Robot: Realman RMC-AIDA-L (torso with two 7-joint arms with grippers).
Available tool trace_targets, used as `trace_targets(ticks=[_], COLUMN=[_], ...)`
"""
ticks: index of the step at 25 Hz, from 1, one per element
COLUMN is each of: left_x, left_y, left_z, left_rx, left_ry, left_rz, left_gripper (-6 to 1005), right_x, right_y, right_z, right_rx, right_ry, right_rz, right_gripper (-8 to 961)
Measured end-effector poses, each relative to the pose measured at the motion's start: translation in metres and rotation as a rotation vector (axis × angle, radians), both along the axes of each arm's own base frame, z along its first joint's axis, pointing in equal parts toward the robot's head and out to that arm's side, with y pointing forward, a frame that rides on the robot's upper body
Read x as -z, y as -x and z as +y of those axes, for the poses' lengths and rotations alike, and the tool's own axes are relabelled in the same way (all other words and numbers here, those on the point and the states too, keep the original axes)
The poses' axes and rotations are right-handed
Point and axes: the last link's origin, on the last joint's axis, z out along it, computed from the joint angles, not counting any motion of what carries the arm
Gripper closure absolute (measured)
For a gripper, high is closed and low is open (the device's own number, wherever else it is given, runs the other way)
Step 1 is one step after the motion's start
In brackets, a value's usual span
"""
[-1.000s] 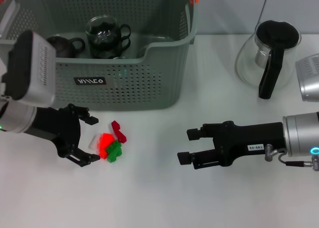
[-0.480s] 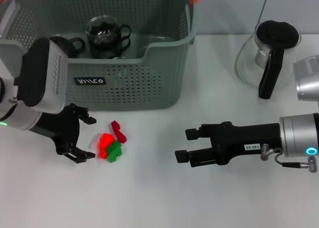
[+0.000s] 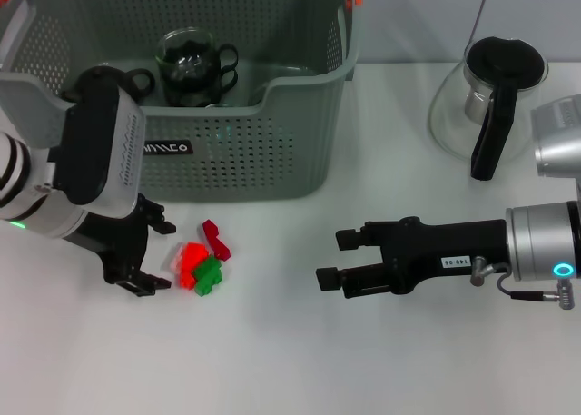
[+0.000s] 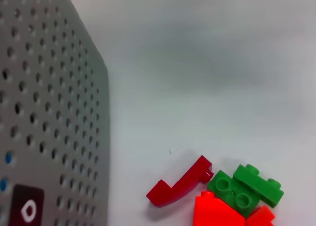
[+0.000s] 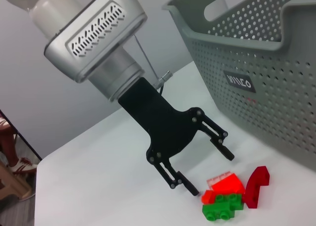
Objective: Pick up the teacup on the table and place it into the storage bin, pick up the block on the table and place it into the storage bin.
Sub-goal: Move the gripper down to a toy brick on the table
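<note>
Our left gripper (image 3: 154, 256) has drawn closer over the block (image 3: 201, 262), jaws spread, nothing held. Block lies before the storage bin (image 3: 309, 152). Next: close on it. Right gripper (image 3: 340, 261) idles open.

several blocks (image 3: 201, 261), two grippers (image 3: 156, 256)

Silver cylindrical forearms, black slotted wrist housing, black two-fingered left tool (image 3: 156, 255), white-labelled right tool (image 3: 334, 260), cyan ring light
</note>
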Motion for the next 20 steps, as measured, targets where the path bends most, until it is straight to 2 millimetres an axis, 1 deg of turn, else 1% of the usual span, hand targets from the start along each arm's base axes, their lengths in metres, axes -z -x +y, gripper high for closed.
trace_targets(ticks=[20], left_x=[0.01], left_y=[-0.019], left_z=[0.011], left_rx=[0.086], left_ry=[0.063], left_rz=[0.088], left_gripper=[238], right_x=[0.0], right_y=[0.001], right_z=[0.001], right_rx=[0.009], right_ry=[0.004], right_rz=[0.002], right_gripper=[69])
